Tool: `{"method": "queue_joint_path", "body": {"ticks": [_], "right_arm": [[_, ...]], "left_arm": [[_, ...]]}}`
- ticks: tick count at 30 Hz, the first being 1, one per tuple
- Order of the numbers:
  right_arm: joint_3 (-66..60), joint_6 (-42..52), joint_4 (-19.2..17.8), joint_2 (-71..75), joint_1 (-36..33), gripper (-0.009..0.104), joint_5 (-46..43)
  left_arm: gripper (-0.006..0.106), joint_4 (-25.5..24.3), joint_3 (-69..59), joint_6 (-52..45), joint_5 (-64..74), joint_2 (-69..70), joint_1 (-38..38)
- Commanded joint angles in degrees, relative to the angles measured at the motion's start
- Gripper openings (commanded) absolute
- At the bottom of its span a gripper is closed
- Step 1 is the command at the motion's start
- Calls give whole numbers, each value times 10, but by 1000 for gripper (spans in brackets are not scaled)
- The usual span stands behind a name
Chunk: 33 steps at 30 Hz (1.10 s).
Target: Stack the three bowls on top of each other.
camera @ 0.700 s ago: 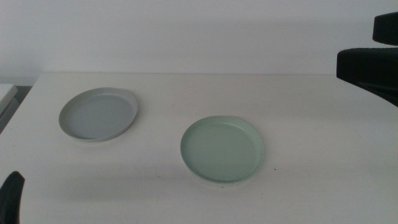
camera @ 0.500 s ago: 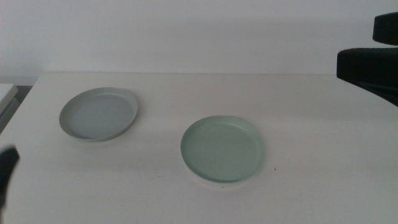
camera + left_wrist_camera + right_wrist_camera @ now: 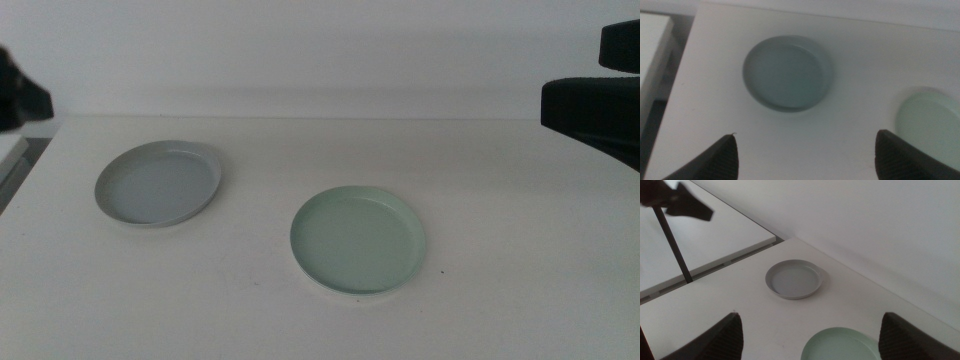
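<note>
The grey bowl [image 3: 158,184] lies on the table's left side; it also shows in the left wrist view [image 3: 786,73] and the right wrist view [image 3: 792,278]. The mint green bowl [image 3: 357,239] lies near the middle. A thin pale rim [image 3: 335,290] shows under its near edge; the white bowl is otherwise hidden. My left gripper [image 3: 806,134] is open and empty, high over the table's left part, short of the grey bowl. Its arm [image 3: 20,95] shows at the left edge. My right gripper [image 3: 810,315] is open and empty, held high at the right [image 3: 595,100].
The white table [image 3: 520,220] ends at its left edge [image 3: 682,95], with a lower white surface [image 3: 652,50] beyond it. A thin dark pole [image 3: 672,245] stands by that side. A wall runs behind the table.
The left arm has risen from the bottom left corner of the middle view to the upper left edge. The bowls and the right arm have not moved.
</note>
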<state>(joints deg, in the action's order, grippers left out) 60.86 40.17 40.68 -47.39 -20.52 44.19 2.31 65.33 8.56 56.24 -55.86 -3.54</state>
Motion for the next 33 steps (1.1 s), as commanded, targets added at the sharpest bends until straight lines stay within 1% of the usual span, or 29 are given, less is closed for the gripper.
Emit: {"method": "queue_joint_path", "body": {"ticks": [1, 5, 12, 14, 16, 17, 18, 20, 22, 23, 27, 30, 33], "right_arm": [[-4, 1, 2, 3, 0, 86, -5], [-4, 1, 2, 2, 0, 86, -5], [-4, 1, 2, 2, 0, 86, -5], [-4, 1, 2, 2, 0, 86, -5], [-4, 1, 2, 2, 0, 86, -5], [-4, 1, 2, 2, 0, 86, -5], [-4, 1, 2, 2, 0, 86, -5], [-4, 1, 2, 2, 0, 86, -5], [-4, 1, 2, 2, 0, 86, -5], [-4, 1, 2, 2, 0, 86, -5], [-4, 1, 2, 2, 0, 86, -5], [-4, 1, 2, 2, 0, 86, -5], [-4, 1, 2, 2, 0, 86, -5]], "left_arm": [[94, -28, 34, 39, 10, -56, 1], [94, -86, 106, 39, 43, -166, 1], [94, -145, 181, 39, 37, -309, 1], [94, -147, 191, 37, 15, -350, 14], [94, -131, 206, 33, -1, -392, 39], [94, -114, 218, 28, -3, -416, 55], [94, -91, 232, 15, -2, -435, 68], [94, -27, 266, -32, 9, -487, 100], [94, 23, 295, -74, 16, -526, 116], [94, 39, 309, -86, 17, -545, 121], [94, 50, 346, -114, -6, -605, 124], [94, 54, 358, -116, -40, -643, 124], [94, 69, 360, -118, -57, -669, 124]]}}
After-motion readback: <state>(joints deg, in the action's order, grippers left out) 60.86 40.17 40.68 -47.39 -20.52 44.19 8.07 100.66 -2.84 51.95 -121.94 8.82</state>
